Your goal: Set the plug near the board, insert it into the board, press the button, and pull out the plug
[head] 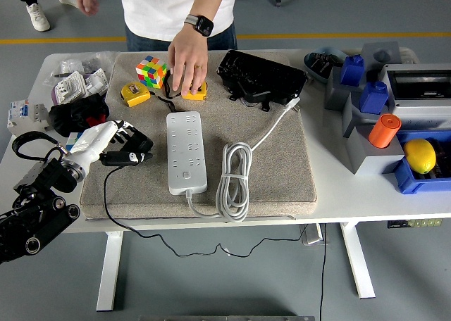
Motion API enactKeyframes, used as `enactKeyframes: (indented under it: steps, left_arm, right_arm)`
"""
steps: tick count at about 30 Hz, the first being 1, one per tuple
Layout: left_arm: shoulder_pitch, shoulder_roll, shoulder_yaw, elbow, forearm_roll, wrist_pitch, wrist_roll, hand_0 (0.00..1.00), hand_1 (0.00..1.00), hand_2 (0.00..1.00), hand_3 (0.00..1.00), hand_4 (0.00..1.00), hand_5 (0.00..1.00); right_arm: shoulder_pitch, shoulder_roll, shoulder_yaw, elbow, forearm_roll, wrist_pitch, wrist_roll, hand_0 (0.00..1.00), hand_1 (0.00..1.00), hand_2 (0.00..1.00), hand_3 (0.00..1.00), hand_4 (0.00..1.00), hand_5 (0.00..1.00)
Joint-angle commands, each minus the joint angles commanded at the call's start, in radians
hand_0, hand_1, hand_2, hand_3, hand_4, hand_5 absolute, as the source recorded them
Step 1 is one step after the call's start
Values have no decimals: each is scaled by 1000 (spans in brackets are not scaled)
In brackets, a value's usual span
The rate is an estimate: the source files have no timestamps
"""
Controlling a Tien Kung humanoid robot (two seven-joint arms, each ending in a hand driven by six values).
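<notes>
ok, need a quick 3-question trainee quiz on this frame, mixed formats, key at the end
1. True or false: the black plug is already seated in the white power strip.
2. Multiple choice: the person's hand rests on: A) the Rubik's cube; B) a yellow tape measure; C) the orange cylinder.
3. Fill in: the left robot hand is at the plug, on the grey ____.

Key: 1 false, the plug lies left of the strip, apart from it. 2 B. 3 mat.
</notes>
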State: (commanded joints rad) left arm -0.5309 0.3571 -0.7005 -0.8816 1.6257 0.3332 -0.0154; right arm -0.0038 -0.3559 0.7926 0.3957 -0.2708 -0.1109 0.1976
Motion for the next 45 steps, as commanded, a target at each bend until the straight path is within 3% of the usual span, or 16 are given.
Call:
enactKeyframes:
  steps: [2, 3, 8, 9, 20, 21, 26, 27, 33, 45]
  left_arm:
    - [-4, -3, 4, 7, -3, 2, 2, 519, 566, 592, 674, 998, 449]
    - [-6, -4, 5, 10, -5, 3, 3, 472, 538, 558, 633, 998, 360]
    - [-10, -6, 13, 17, -10, 9, 2, 472, 538, 558, 633, 998, 360]
    - [-10, -6, 14, 18, -10, 11, 2, 415, 507, 540, 582, 998, 319]
    - [-17, -11, 34, 23, 3, 39, -6, 362, 485, 526, 566, 998, 276]
    - [-17, -11, 34, 23, 5, 40, -8, 389, 465, 499, 550, 989, 118]
    - [-16, -10, 39, 19, 33, 65, -21, 389, 465, 499, 550, 989, 118]
    - [-16, -10, 40, 18, 39, 70, -24, 413, 420, 463, 545, 911, 28]
    - [-17, -6, 35, 8, 22, 91, -62, 393, 410, 452, 543, 918, 29]
    - [-20, -5, 47, 13, 14, 79, -66, 380, 399, 439, 540, 911, 18]
  right_arm:
    - [0, 0, -1, 0, 0, 0, 0, 714, 716, 719, 615, 998, 633]
    - [0, 0, -1, 0, 0, 0, 0, 714, 716, 719, 614, 998, 633]
    - [-1, 0, -1, 1, -2, -1, 1, 714, 716, 719, 614, 998, 633]
    - [-1, 0, -1, 1, -2, -1, 1, 712, 716, 719, 614, 998, 633]
    - [2, 0, 4, 2, -5, -3, 2, 711, 716, 719, 613, 998, 633]
    - [1, 0, 3, 2, -6, -3, 2, 710, 716, 718, 612, 998, 633]
    - [0, 1, 4, 2, -6, -4, 3, 710, 716, 718, 612, 998, 633]
    - [0, 1, 4, 2, -7, -4, 4, 710, 716, 718, 609, 998, 633]
    - [2, 1, 3, 2, -7, -5, 4, 711, 715, 718, 610, 998, 632]
    - [2, 2, 4, 1, -6, -6, 4, 710, 715, 716, 609, 998, 629]
